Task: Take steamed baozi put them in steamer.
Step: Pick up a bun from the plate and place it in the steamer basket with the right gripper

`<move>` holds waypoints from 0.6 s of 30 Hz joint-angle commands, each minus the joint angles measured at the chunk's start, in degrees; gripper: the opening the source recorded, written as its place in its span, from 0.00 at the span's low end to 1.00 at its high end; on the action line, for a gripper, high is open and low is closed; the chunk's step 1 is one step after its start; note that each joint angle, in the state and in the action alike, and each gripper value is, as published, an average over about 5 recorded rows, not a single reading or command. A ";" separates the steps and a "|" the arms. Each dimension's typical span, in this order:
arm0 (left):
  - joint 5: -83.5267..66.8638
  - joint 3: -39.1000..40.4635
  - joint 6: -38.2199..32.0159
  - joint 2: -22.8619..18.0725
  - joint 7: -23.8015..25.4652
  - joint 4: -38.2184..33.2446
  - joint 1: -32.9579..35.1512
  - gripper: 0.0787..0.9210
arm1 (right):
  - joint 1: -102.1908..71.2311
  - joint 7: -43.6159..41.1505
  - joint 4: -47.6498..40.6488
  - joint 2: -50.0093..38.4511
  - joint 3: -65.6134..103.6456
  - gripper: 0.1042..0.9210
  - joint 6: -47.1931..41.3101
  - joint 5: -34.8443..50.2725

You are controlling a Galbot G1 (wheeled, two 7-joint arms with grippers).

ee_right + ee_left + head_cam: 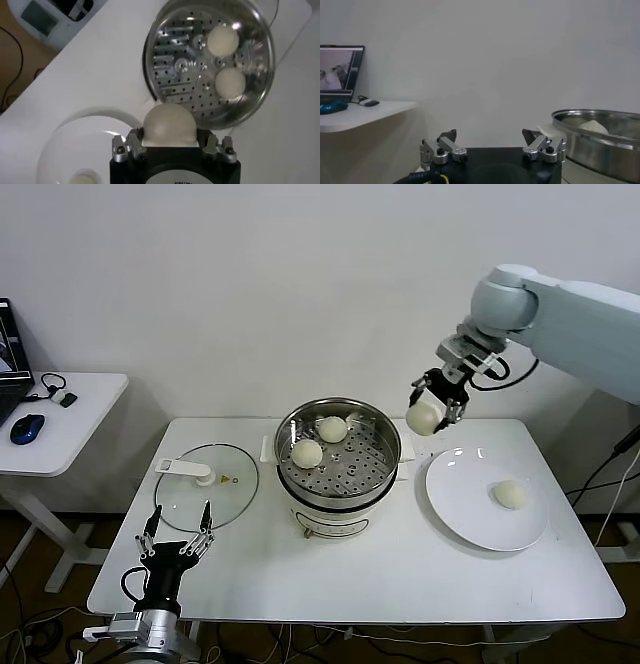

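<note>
Overhead, from the head view, the right gripper [430, 406] hangs in the air pinching one steamed baozi [422, 417] between its fingers, just beside the rim of the steamer [338, 460] and above the gap between that pot and the white plate [470, 494]. Below and to the inner side of this gripper, two more baozi [333, 428] [307, 453] lie on the perforated tray inside the steamer; below and to its outer side, a fourth baozi [510, 494] sits on the plate. The left gripper [178, 541] waits low at the near edge of the white surface [400, 574], fingers spread, with the glass lid [207, 500] lying flat just beyond it. Next, the left wrist view shows the left gripper [492, 150] with its fingers well apart and holding nothing; the steamer's steel rim [600, 145] stands ahead of it and off to one side, a pale bun [592, 126] showing above the rim. Finally, the right wrist view shows the right gripper [172, 145] clamped on its baozi [169, 125], the steamer [165, 65] lying beyond it with two buns [223, 40] [229, 82] on the tray, and the plate [65, 145] beneath and beside it.
</note>
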 commanded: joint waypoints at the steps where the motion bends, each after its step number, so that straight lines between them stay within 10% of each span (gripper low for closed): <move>1: 0.06 -0.18 0.20 -0.04 -0.04 -0.83 0.07 0.88 | 0.89 0.44 0.86 10.85 2.42 0.71 1.78 -2.88; 18: -0.80 -1.49 0.81 0.01 -0.35 -1.07 -0.19 0.88 | -9.61 3.44 0.52 17.80 4.74 0.72 9.26 -15.01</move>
